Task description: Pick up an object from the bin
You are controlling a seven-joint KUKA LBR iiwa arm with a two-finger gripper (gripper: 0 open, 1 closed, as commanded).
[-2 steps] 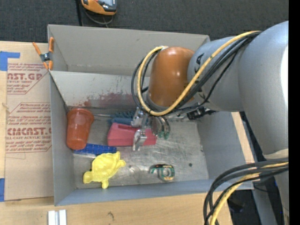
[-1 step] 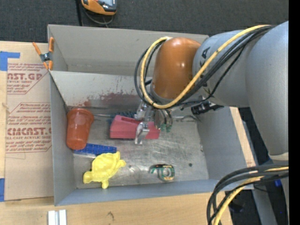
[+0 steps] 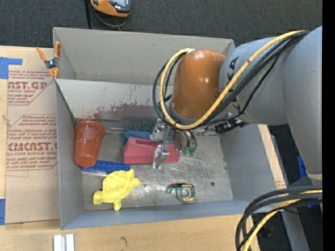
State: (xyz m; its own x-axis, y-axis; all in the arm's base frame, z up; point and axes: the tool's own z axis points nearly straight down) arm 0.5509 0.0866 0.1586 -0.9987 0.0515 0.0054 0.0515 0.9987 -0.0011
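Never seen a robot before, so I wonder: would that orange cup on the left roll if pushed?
Likely, since the orange cup lies on its round side, though the bin wall beside it may stop it. Being a cup, it is probably hollow and light.

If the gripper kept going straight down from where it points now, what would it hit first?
Most likely the red block in the middle of the bin: the gripper is right over its right end. The gap between them is hard to judge from above.
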